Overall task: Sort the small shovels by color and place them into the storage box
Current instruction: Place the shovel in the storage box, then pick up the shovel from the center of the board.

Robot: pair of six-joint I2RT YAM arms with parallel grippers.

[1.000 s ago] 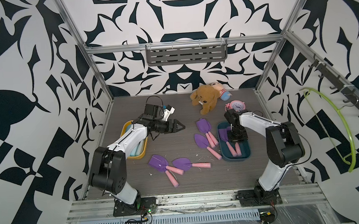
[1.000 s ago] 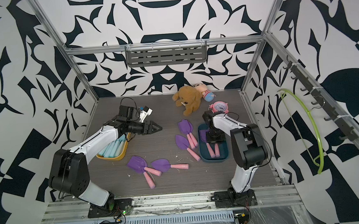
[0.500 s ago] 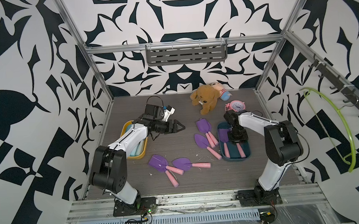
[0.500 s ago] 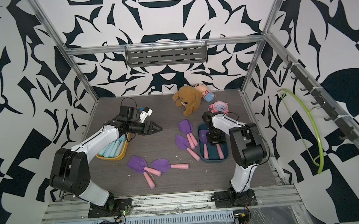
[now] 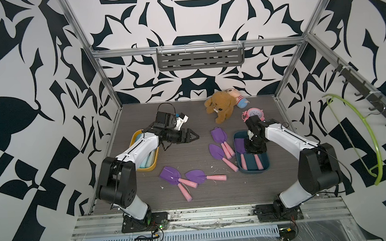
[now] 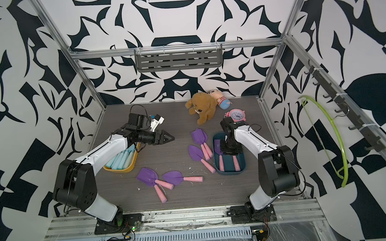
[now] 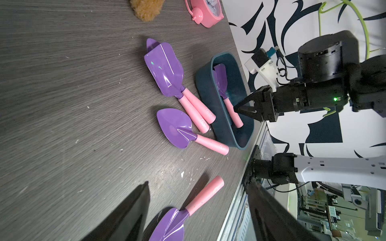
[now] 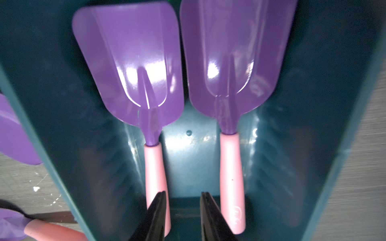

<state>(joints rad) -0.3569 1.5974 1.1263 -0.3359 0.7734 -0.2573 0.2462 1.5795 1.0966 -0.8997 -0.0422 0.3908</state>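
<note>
— Over the teal box [image 7: 210,98] on the robot's right side, what is different from one second ago?

— The right gripper [image 8: 183,195] has opened a little. One second ago its jaws were narrower, and the two pink handles under it lay close to each other. Now the handles lie apart. The two black fingers stand between them with only the box floor in the gap, so it grips nothing.

— So the shovels are in the box?

— Yes. One purple shovel [image 8: 129,68] and a second purple shovel [image 8: 231,58] lie flat on the box floor, side by side, with the blades toward the back wall. One finger is just beside the handle of the first one and maybe touches it. I cannot tell this for sure.

— And the left side?

— The left gripper [image 5: 194,137] has not moved. It hovers above bare table with its jaws wide apart and empty. It is between the yellow box [image 6: 130,167], where the blue shovels [image 6: 121,157] already lie, and the loose purple shovels [image 5: 218,135].

— What does it mean for the task?

— I think this placing is finished. The right arm should now lift straight out, so that it does not drag a handle. Several loose purple shovels remain on the table, so the purple sorting is not yet complete.
</note>
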